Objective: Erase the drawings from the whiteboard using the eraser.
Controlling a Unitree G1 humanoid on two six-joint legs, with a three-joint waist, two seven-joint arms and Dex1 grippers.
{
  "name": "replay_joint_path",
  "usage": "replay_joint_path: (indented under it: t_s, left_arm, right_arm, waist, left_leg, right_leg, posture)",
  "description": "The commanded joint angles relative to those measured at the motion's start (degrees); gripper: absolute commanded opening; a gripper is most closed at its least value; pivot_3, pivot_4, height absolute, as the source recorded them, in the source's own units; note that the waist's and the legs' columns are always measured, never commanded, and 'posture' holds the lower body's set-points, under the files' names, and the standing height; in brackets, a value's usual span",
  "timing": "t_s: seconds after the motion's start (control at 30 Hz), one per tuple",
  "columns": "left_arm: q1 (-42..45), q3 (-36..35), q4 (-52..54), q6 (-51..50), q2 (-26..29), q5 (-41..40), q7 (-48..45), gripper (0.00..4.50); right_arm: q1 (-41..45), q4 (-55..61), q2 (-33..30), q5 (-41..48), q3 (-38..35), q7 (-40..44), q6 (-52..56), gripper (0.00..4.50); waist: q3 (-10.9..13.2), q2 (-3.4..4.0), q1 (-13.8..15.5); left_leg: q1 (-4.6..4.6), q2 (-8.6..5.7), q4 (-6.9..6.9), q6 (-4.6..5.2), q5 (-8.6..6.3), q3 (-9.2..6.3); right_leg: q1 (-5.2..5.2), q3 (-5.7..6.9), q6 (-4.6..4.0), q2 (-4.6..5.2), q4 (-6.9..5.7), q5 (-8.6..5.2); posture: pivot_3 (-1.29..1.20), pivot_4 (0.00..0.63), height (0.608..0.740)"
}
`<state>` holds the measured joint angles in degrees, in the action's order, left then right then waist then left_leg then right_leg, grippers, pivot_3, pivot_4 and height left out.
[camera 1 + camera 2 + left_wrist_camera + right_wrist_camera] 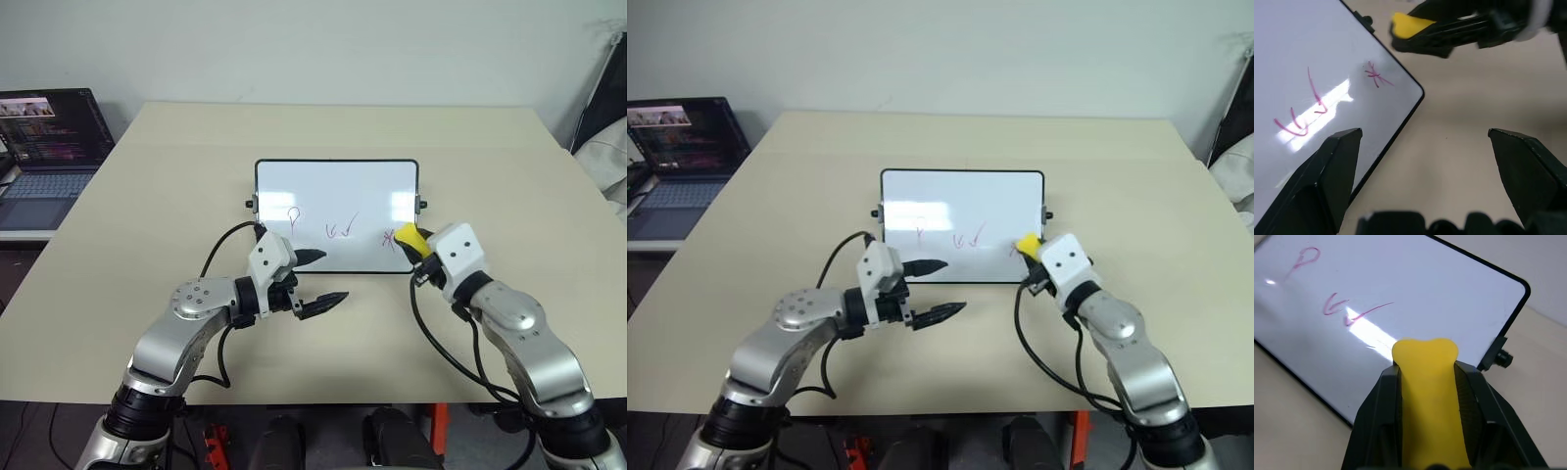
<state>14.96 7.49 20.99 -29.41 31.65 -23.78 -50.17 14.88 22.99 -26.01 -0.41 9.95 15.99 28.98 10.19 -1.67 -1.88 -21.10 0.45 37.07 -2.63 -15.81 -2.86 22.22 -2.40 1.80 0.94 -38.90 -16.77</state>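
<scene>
Three red-purple drawings are on the whiteboard, which stands upright near the middle of the tabletop; a laptop sits well off to the far left and plays no part. Starting at the left, the left hand hovers at the board's lower left corner with its two black fingers spread wide and nothing between them, probably placed there to steady the board while the other arm wipes. On the glossy white surface, bounded by a thin black frame with small side knobs, the marks run in a row: a balloon-like loop, then a double check mark, then an X-like cross close to the lower right corner. All three look thin and none shows any smearing, so wiping has not begun. At the right, the right hand is clamped tight on the eraser, a bright yellow oblong block whose rounded end juts out past the fingertips. It is poised at the board's lower right edge, just beside the cross, likely so the first stroke takes that mark and then sweeps across toward the others.
</scene>
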Motion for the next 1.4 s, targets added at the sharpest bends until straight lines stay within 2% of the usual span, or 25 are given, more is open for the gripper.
replay_joint_path:
  t_s: [0.03, 0.17, 0.4, 0.7, 0.83, 1.03, 1.1, 1.3, 1.4]
  left_arm:
    - [0.14, 0.07, 3.05, -0.63, 0.87, -1.40, -1.04, 4.50]
    - [-0.41, 0.38, 3.59, -0.81, 0.94, -1.32, -0.75, 4.50]
    - [-1.48, 0.25, 3.70, -0.56, 0.55, -1.07, 0.26, 4.50]
    - [-1.05, 1.08, 3.26, -0.53, 0.11, -1.21, -0.09, 4.50]
    - [-0.98, 1.15, 3.14, -0.54, 0.03, -1.22, -0.21, 4.50]
    - [-1.16, 1.00, 3.15, -0.62, 0.02, -1.33, -0.26, 4.50]
    - [-1.19, 0.97, 3.14, -0.61, 0.00, -1.34, -0.30, 4.50]
    - [-1.41, 1.05, 3.19, -0.77, 0.01, -1.50, -0.57, 4.50]
    - [-1.54, 0.95, 3.06, -0.87, 0.07, -1.66, -0.67, 4.50]
  right_arm:
    - [4.05, -5.07, 1.32, -3.75, 1.53, -0.96, -6.06, 1.14]
    - [4.86, -10.19, 1.63, -6.32, 4.18, 1.25, -9.37, 1.14]
    - [0.54, -8.63, -1.07, -7.86, 6.37, 7.32, -2.17, 1.14]
    - [6.38, -12.24, 1.94, -12.22, 2.78, 0.19, -7.60, 1.14]
    - [5.75, -12.36, 1.97, -12.24, 5.46, 4.77, -3.67, 1.14]
    - [1.88, -8.80, -1.40, -12.30, 7.68, 12.06, 3.53, 1.14]
    - [2.61, -8.77, -0.89, -12.49, 7.10, 11.65, 3.53, 1.14]
    - [7.98, -12.10, 2.66, -15.47, 3.85, 2.65, -3.20, 1.14]
    - [7.92, -13.01, 2.31, -16.01, 4.72, 3.48, -2.52, 1.13]
  waist:
    - [0.00, 0.01, 0.00]
    - [0.00, 0.01, 0.06]
    - [-0.01, -0.02, 0.11]
    - [-0.01, -0.02, 0.04]
    - [-0.02, -0.02, 0.00]
    - [-0.06, -0.06, 0.02]
    - [-0.06, -0.07, -0.01]
    - [-0.05, -0.07, -0.05]
    - [-0.05, -0.07, 0.03]
  left_leg:
    - [-0.02, 0.02, -0.01, 0.00, 0.00, 0.02]
    - [-0.15, 0.03, -0.05, 0.00, -0.01, -0.07]
    - [-0.02, -0.01, 0.03, 0.01, -0.01, -0.12]
    - [0.21, 0.03, 0.15, 0.01, 0.03, -0.02]
    - [0.18, 0.02, 0.08, 0.01, 0.03, -0.04]
    - [0.18, 0.04, 0.06, 0.02, 0.02, -0.08]
    - [0.22, 0.02, 0.06, 0.02, 0.02, -0.04]
    - [0.26, 0.08, 0.17, 0.06, 0.12, -0.01]
    - [0.22, 0.05, 0.17, 0.06, 0.14, -0.01]
  right_leg:
    - [0.04, -0.02, -0.01, 0.00, 0.01, 0.00]
    - [0.09, 0.00, -0.04, 0.11, 0.10, -0.03]
    - [-0.07, 0.02, -0.03, 0.16, 0.03, -0.03]
    - [-0.21, 0.00, -0.03, 0.06, -0.07, 0.06]
    - [-0.18, -0.03, -0.04, 0.05, -0.06, 0.07]
    - [-0.20, -0.02, -0.05, 0.12, -0.01, 0.06]
    - [-0.23, 0.00, -0.04, 0.12, -0.02, 0.06]
    - [-0.23, 0.01, 0.00, 0.07, -0.05, 0.15]
    - [-0.21, 0.00, -0.05, -0.01, -0.04, 0.19]
  posture:
    - [0.00, 0.150, 0.740]
    - [0.00, 0.150, 0.740]
    - [0.00, 0.150, 0.740]
    - [0.00, 0.150, 0.740]
    - [0.00, 0.150, 0.740]
    - [0.00, 0.150, 0.740]
    - [0.00, 0.150, 0.740]
    - [0.00, 0.150, 0.740]
    - [0.00, 0.150, 0.740]
